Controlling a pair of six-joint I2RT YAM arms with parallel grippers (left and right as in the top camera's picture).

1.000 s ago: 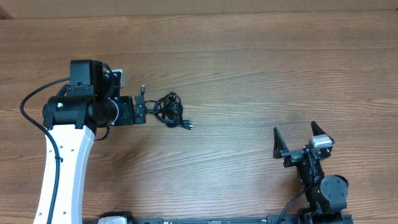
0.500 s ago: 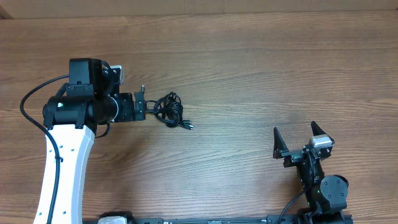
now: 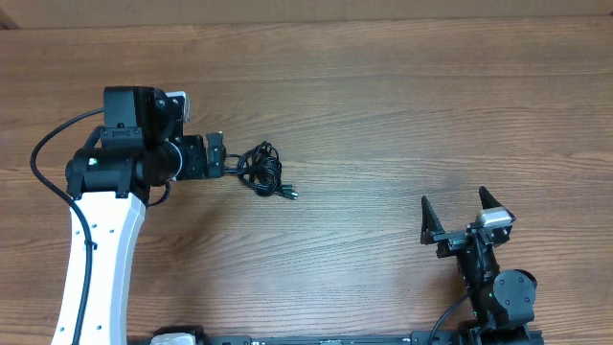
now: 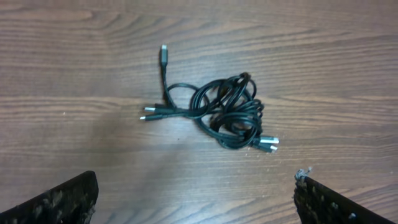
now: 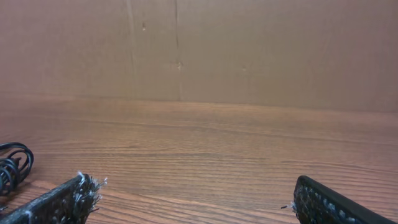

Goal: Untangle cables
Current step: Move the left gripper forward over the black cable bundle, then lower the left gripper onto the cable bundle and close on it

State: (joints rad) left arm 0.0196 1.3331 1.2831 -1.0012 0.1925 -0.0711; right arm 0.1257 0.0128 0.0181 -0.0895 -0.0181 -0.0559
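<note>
1. The left tool (image 3: 220,155) hung over the left part of the surface (image 3: 383,115). Its jaws were spread wide with nothing between them, and it faced the cables (image 3: 261,171) just to its right.
2. The cables lay left of centre on the bare wood as one small knotted bundle, close to the left tool's tips but apart from them in its wrist view. In that view a lone plug (image 4: 163,50) stuck out toward the top and two plugs (image 4: 149,113) pointed out to one side. Another pair of plugs (image 4: 268,144) showed at the opposite lower edge, and the middle was a tight clump of loops.
3. The right tool (image 3: 453,196) waited at the front right, well apart from the bundle, with its jaws wide apart and empty. Its camera caught only the rim of the loops at the far left.
4. The step in hand looked like the approach to a first grasp, since no cord had been drawn free of the clump.
5. The next move likely called for the left tool to descend over a free end rather than the knot and close squarely on that thin cord. The right tool would probably have to cross over to hold or pull the rest.
</note>
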